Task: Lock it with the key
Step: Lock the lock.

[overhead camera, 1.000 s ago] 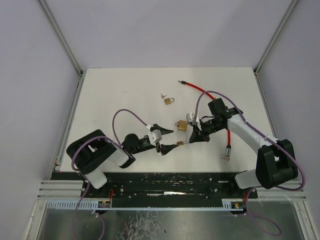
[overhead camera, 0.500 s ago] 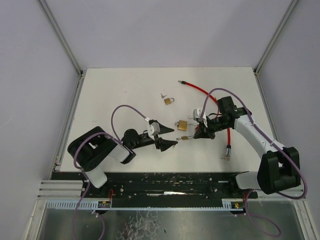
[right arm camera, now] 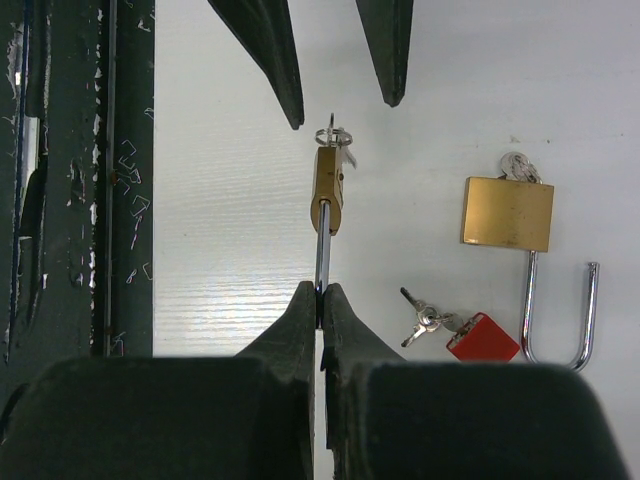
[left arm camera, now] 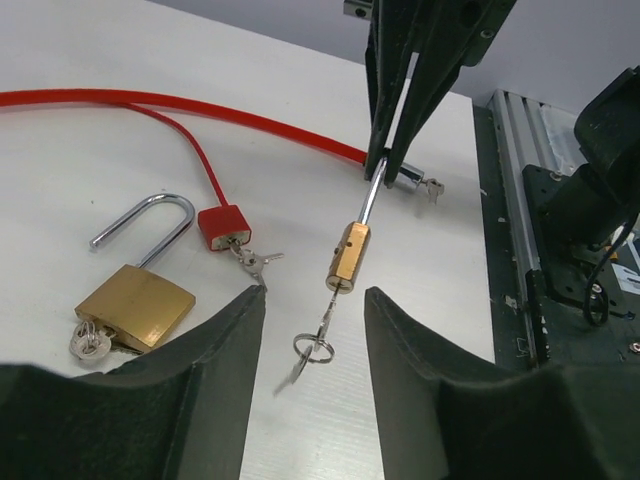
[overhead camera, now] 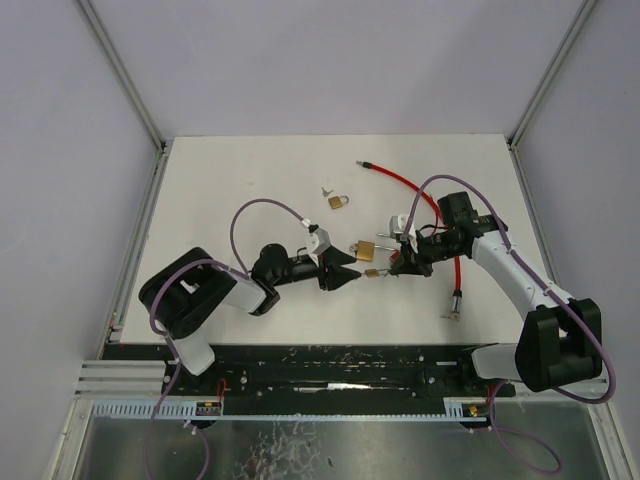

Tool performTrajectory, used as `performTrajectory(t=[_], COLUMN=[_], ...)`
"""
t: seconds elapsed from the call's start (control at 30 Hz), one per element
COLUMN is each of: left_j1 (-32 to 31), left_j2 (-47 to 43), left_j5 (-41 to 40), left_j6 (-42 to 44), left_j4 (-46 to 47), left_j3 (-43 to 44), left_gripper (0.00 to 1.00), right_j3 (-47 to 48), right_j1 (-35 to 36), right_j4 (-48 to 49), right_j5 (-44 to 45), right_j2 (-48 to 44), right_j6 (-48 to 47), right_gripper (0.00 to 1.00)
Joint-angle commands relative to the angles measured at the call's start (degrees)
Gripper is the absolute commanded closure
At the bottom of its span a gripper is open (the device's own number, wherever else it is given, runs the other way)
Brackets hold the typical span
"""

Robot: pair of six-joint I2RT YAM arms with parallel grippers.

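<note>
My right gripper (right arm camera: 320,290) is shut on the steel shackle of a small brass padlock (right arm camera: 327,190) and holds it out above the table. A key sits in the padlock's end, with a key ring (left arm camera: 315,350) and a spare key hanging from it. My left gripper (left arm camera: 315,292) is open, its fingertips on either side of the key ring and touching nothing. In the top view the left gripper (overhead camera: 348,272) and the right gripper (overhead camera: 392,268) face each other with the padlock (overhead camera: 372,272) between them.
A larger brass padlock (overhead camera: 365,248) with its shackle open lies just behind the grippers. A red cable lock (overhead camera: 420,195) with keys runs from the back to the right. Another small padlock (overhead camera: 339,201) lies farther back.
My left gripper has moved right until its tips flank the hanging key ring. My right gripper shifted slightly right with the padlock, then held still.
</note>
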Motion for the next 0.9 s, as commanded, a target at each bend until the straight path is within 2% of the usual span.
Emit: performTrajectory(t=[0.0, 0.37, 0.87], left_j1=[0.2, 0.2, 0.1], left_j2=[1.0, 2.1, 2.8], left_j5=[1.2, 4.7, 7.2], left_j6=[-0.4, 0.0, 0.7], left_j4=[-5.4, -9.5, -11.2], left_j3=[3.1, 5.7, 6.9], left_gripper=[0.59, 0.69, 0.76], right_j3=[1.2, 0.9, 0.9], right_j1=[-0.5, -0.7, -0.7], right_j4=[1.0, 1.3, 1.3], right_j5=[-2.5, -2.6, -3.0], right_j2=[-1.7, -1.6, -1.7], right_j6=[0.6, 0.8, 0.8], right_gripper=[1.00, 1.00, 1.00])
